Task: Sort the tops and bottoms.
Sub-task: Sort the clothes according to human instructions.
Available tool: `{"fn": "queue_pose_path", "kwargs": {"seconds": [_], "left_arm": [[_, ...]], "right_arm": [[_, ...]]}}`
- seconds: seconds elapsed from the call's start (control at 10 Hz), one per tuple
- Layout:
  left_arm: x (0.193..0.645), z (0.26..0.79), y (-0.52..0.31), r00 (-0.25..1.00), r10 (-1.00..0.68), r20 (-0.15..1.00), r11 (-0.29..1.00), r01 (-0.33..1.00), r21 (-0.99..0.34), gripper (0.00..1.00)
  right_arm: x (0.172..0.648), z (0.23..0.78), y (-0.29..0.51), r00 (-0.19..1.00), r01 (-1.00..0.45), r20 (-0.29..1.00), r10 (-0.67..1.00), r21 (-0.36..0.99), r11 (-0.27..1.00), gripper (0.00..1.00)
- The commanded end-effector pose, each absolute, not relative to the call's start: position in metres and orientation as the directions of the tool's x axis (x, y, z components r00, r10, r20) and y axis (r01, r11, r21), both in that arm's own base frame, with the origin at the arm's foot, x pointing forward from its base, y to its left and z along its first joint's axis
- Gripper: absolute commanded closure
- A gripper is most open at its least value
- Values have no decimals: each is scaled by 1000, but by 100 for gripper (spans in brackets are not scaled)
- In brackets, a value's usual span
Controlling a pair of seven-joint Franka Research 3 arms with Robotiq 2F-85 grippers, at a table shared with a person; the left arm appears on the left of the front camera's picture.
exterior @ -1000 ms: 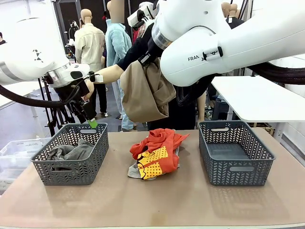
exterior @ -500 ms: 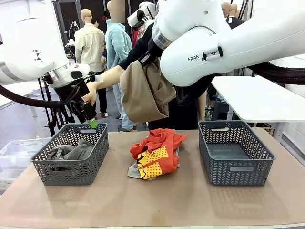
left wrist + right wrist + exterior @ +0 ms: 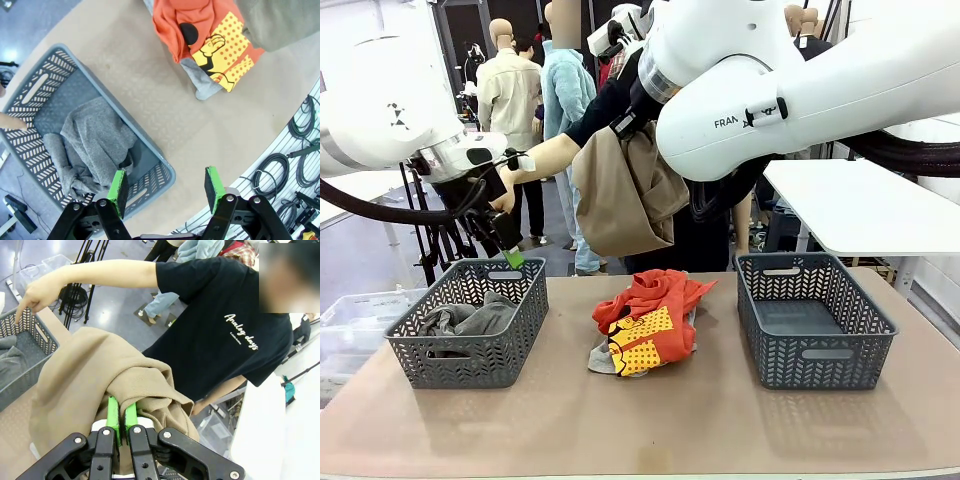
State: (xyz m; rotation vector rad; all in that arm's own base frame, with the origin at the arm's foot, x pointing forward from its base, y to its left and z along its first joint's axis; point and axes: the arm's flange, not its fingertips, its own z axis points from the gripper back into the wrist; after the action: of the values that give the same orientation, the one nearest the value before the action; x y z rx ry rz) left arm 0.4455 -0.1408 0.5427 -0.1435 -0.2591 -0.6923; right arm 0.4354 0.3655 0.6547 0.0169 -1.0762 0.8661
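My right gripper (image 3: 119,412) is clamped on a fold of the khaki-tan garment (image 3: 620,195), which hangs at upper centre. My left gripper (image 3: 166,184) stands open and empty. Risk: the trailing cloth drapes over the rim of the grey basket (image 3: 520,330) at lower left, or brushes the person's pointing hand (image 3: 30,296).

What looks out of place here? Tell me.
Nothing damaged or spilled. The one untidy spot: the orange garment lies crumpled over the light grey garment in the middle of the table.
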Motion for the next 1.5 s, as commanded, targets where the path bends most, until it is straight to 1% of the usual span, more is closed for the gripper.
{"fn": "queue_pose_path", "kwargs": {"seconds": [0.0, 0.4, 0.7, 1.0, 1.1, 1.2, 1.4], "left_arm": [[431, 560, -118, 747, -593, 302, 778, 628, -24, 20], [405, 595, -52, 750, -613, 251, 778, 627, 27, 20], [376, 620, -13, 742, -597, 305, 793, 604, 83, 20], [361, 631, 7, 713, -598, 367, 785, 614, 87, 20], [359, 631, 7, 709, -588, 388, 786, 614, 68, 20], [364, 641, 3, 739, -576, 349, 804, 589, 79, 20], [364, 641, 3, 739, -576, 349, 804, 589, 79, 20]], "right_arm": [[435, 661, 366, 184, -621, 773, 607, -387, 682, 100], [435, 661, 366, 184, -621, 773, 607, -387, 682, 100], [435, 661, 366, 184, -621, 773, 607, -387, 682, 100], [435, 655, 366, 188, -623, 772, 608, -385, 681, 100], [436, 653, 388, 151, -652, 787, 598, -375, 659, 100], [437, 652, 416, 102, -689, 809, 579, -363, 628, 100], [453, 635, 478, 47, -760, 813, 580, -348, 549, 100]]}}
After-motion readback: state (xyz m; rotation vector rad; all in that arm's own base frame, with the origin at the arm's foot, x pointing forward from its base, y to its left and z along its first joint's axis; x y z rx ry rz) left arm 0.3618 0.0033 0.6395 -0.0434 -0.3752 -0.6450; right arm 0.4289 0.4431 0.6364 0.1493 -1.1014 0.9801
